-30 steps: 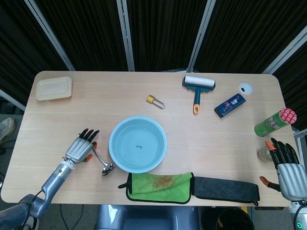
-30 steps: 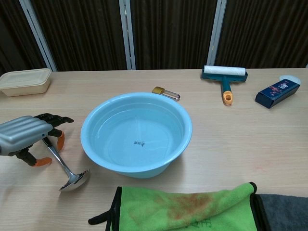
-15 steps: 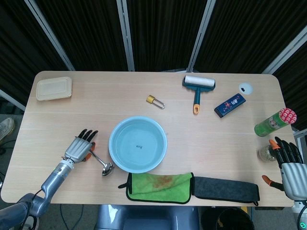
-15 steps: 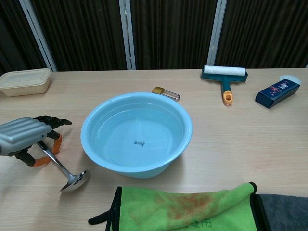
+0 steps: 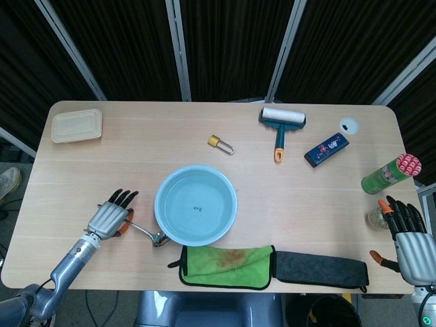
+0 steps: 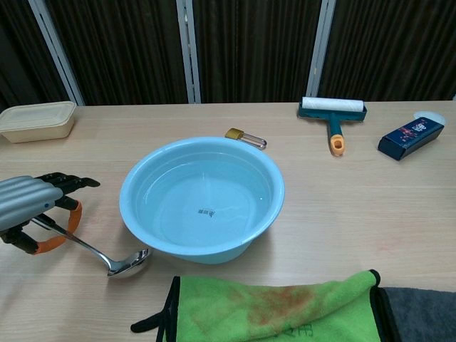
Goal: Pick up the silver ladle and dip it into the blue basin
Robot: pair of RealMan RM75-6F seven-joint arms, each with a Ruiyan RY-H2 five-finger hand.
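The silver ladle (image 5: 151, 234) lies low beside the blue basin (image 5: 158, 204), left of it, with its bowl (image 6: 129, 262) close to the basin's wall (image 6: 192, 251). Its thin handle (image 6: 71, 239) runs left into my left hand (image 5: 109, 218), which pinches the handle's end between thumb and fingers (image 6: 28, 210). I cannot tell whether the ladle's bowl touches the table. The basin holds clear water. My right hand (image 5: 409, 238) hovers with fingers apart at the table's right edge, holding nothing, and the chest view does not show it.
A green cloth (image 5: 228, 264) and a dark grey cloth (image 5: 320, 269) lie along the near edge. Further back are a padlock (image 5: 219, 143), a lint roller (image 5: 281, 122), a blue box (image 5: 326, 150) and a beige container (image 5: 77, 126). A green can (image 5: 388, 175) stands near my right hand.
The left hand has drawn back toward the near edge, and the ladle has swung flatter, its bowl sliding right up against the basin. The right hand has barely moved.
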